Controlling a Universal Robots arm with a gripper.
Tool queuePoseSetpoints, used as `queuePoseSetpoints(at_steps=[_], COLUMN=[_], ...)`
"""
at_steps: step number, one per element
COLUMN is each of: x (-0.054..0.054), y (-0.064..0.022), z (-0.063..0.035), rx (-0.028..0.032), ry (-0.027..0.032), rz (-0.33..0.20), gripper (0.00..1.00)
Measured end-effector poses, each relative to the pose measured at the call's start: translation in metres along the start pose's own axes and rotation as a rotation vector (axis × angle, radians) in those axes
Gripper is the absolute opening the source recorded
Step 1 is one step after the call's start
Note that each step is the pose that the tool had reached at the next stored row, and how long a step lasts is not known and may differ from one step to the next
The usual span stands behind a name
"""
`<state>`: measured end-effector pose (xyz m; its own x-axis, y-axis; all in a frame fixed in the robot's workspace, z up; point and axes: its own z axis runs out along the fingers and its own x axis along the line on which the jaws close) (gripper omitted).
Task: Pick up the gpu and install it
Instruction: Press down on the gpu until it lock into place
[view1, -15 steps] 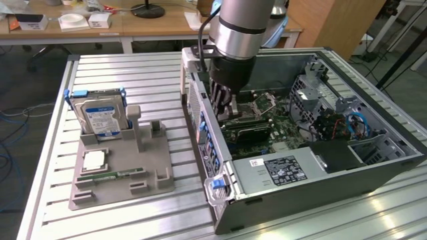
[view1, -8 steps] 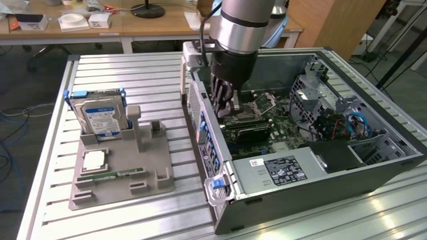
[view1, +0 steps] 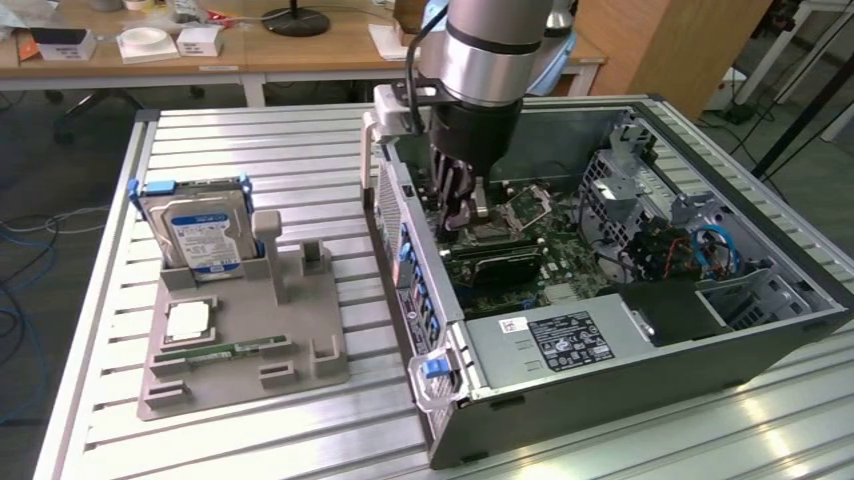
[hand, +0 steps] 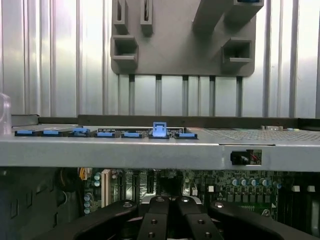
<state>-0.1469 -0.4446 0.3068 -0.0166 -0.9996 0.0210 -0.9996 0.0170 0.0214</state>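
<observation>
Guessing the gpu is that dark card on the motherboard, left side of the PC case. Gripper hangs right above, fingers pinched together. Light, stiff, fragile; grab it by its edges.

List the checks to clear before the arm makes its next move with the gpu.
1. Gripper is down inside the open computer case: ok.
2. Jaws shut: ok.
3. gpu clamped in the grip: cannot tell, hidden by the fingers.
4. Card seated in a motherboard slot: cannot tell.
5. Hard drive and memory stick sit in the holder, away from the arm: ok.
</observation>
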Motion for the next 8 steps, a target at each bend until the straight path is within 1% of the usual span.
queuePoseSetpoints(at_steps=[1,2,8], x=[-0.0001,-0.0001,-0.0001], y=[-0.0001,-0.0001,-0.0001], z=[0.0002,0.0002,0.0001], rx=[0.0046,0.0053,0.0052], ry=[-0.003,-0.0042,-0.0041], rz=[0.0,0.0,0.0], gripper=[0.11,0.11,0.11])
